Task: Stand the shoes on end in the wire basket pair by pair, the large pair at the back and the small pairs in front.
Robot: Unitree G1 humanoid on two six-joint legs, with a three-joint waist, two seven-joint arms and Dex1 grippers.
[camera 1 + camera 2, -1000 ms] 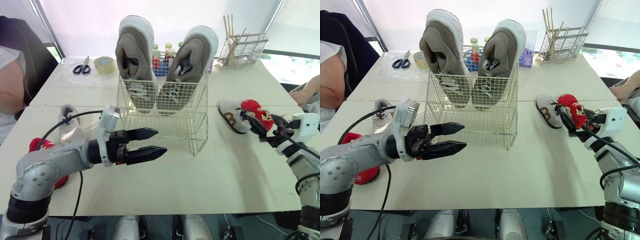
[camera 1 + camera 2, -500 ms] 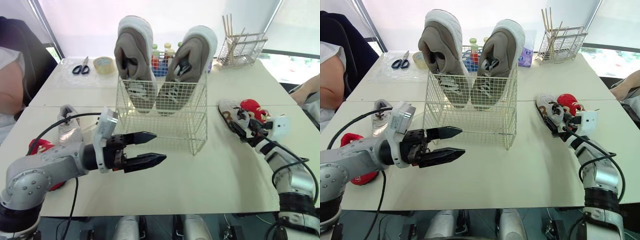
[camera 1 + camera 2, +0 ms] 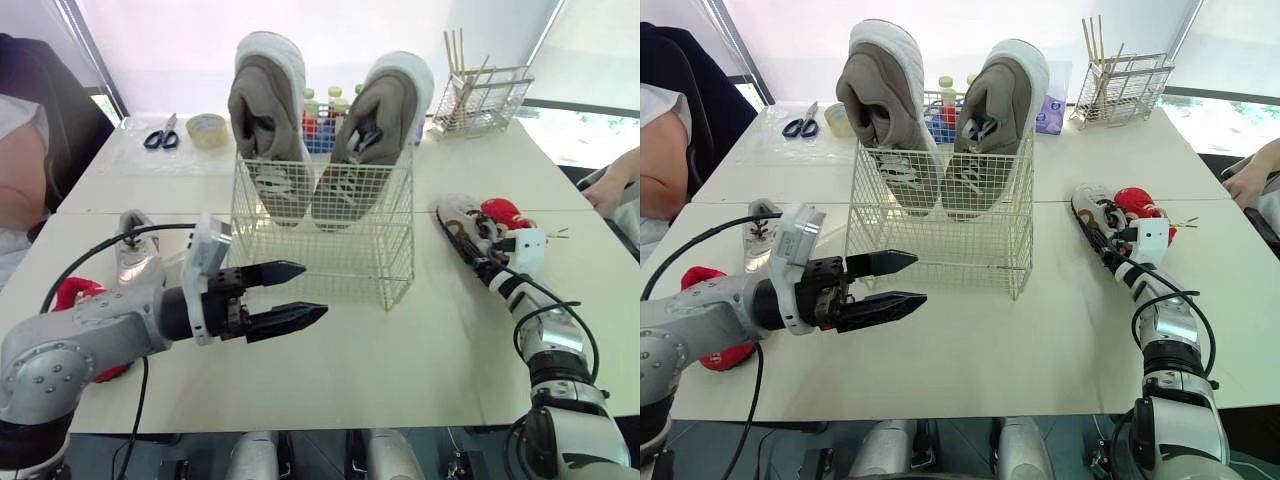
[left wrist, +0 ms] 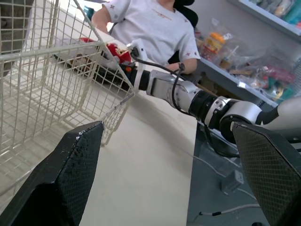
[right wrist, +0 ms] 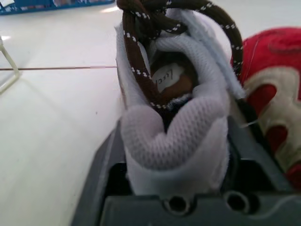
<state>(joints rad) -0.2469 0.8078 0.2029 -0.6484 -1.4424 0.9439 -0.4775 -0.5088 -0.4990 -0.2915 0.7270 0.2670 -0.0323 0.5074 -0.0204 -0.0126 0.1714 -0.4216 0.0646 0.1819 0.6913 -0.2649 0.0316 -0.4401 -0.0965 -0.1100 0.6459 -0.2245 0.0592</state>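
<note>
The wire basket (image 3: pixel 322 235) stands mid-table with the large grey pair upright at its back, one shoe (image 3: pixel 265 110) left and one (image 3: pixel 385 105) right. To its right lie a small white shoe with brown laces (image 3: pixel 458 222) and a small red shoe (image 3: pixel 503 213). My right gripper (image 3: pixel 482 246) is shut on the white shoe's heel (image 5: pixel 174 127), a finger (image 5: pixel 101 165) pressed to each side. My left gripper (image 3: pixel 295 295) hovers open before the basket's front left, holding nothing. Another small white shoe (image 3: pixel 135 250) and a red one (image 3: pixel 75 295) lie at the left.
Scissors (image 3: pixel 162 132), a tape roll (image 3: pixel 208 129) and bottles (image 3: pixel 325 110) sit at the back, a wire rack with sticks (image 3: pixel 480 95) at back right. One person sits at the left edge (image 3: pixel 20 150); another person's hand (image 3: pixel 610 185) rests at the right.
My right gripper has slid in from the right onto the white shoe's heel and closed around it. The left gripper has barely moved and stays open.
</note>
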